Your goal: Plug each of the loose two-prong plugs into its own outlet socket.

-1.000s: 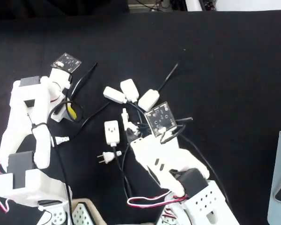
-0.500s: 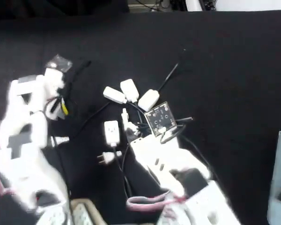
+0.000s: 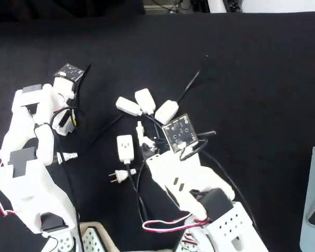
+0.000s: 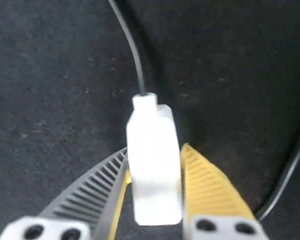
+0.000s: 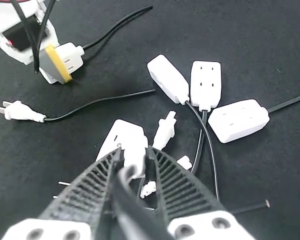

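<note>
White outlet block pinched in L gripper [image 4: 154, 150]; R gripper [image 5: 134, 152] (narrow) clamps 1 black cord [image 5: 122, 192].

Table [image 3: 262, 79]: matte black cloth cover
Past table's far edge: pale strip [image 3: 273, 5]
At table's right edge: grey-blue box [image 3: 312, 205]

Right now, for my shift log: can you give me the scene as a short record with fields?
left end effector: shut on a white plastic block with a black cord
right end effector: shut on a thin black cord
loose plugs: white two-prong plug and a second plug, flat on the black cloth table
sockets: cluster of three white outlet blocks, cords attached
</note>
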Robot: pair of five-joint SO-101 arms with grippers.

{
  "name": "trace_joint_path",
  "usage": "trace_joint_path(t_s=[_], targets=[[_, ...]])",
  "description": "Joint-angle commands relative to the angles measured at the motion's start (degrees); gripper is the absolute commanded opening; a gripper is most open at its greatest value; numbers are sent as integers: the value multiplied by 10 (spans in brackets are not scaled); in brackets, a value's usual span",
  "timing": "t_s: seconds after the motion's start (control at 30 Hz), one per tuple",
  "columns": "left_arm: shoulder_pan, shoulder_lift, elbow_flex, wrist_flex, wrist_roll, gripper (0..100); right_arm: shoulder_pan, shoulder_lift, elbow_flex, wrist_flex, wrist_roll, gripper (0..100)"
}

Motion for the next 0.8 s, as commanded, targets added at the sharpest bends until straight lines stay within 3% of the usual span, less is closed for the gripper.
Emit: trace_joint_path(t_s=[0.0, 0.3, 0.6, 0.77], targets=[[6, 0, -10, -9, 5, 98, 9, -7, -5, 2, 0, 11], [70, -33, -2, 70, 6, 29, 9, -7, -5, 2, 0, 11], [131, -130, 99, 52, 39, 37, 9, -7, -5, 2, 0, 11], [109, -132, 121, 11, 46, 184, 9, -5, -5, 2, 0, 11]])
